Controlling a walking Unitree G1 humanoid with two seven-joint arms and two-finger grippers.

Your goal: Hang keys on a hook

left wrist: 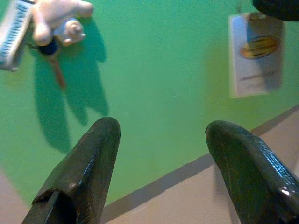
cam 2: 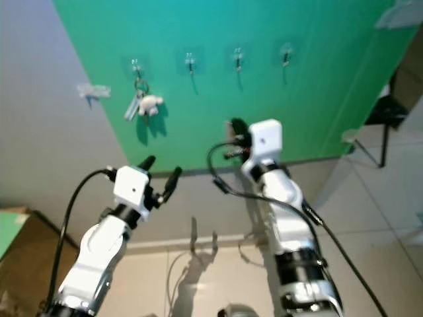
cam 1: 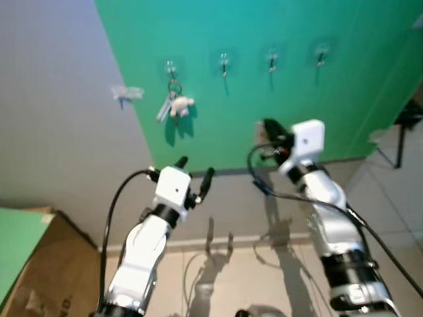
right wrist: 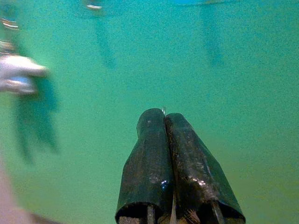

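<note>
A bunch of keys [cam 1: 173, 102] with a small white plush charm hangs from the leftmost hook [cam 1: 171, 66] on the green wall. Three more hooks [cam 1: 225, 63] run in a row to its right, all bare. My left gripper [cam 1: 195, 167] is raised below the keys and a little to their right, open, with nothing between its fingers [left wrist: 100, 144]. My right gripper [cam 1: 268, 125] is held up further right, below the bare hooks, shut on a small white card. The right wrist view has the two fingers [right wrist: 180, 140] pressed together and the keys [right wrist: 18, 74] blurred off to one side.
A grey wall [cam 1: 59, 132] meets the green panel on the left. A cardboard box [cam 1: 46, 271] stands at the lower left. The white card hangs from my right gripper in front of the green wall. Tiled floor and a dark chair leg [cam 1: 400, 142] lie to the right.
</note>
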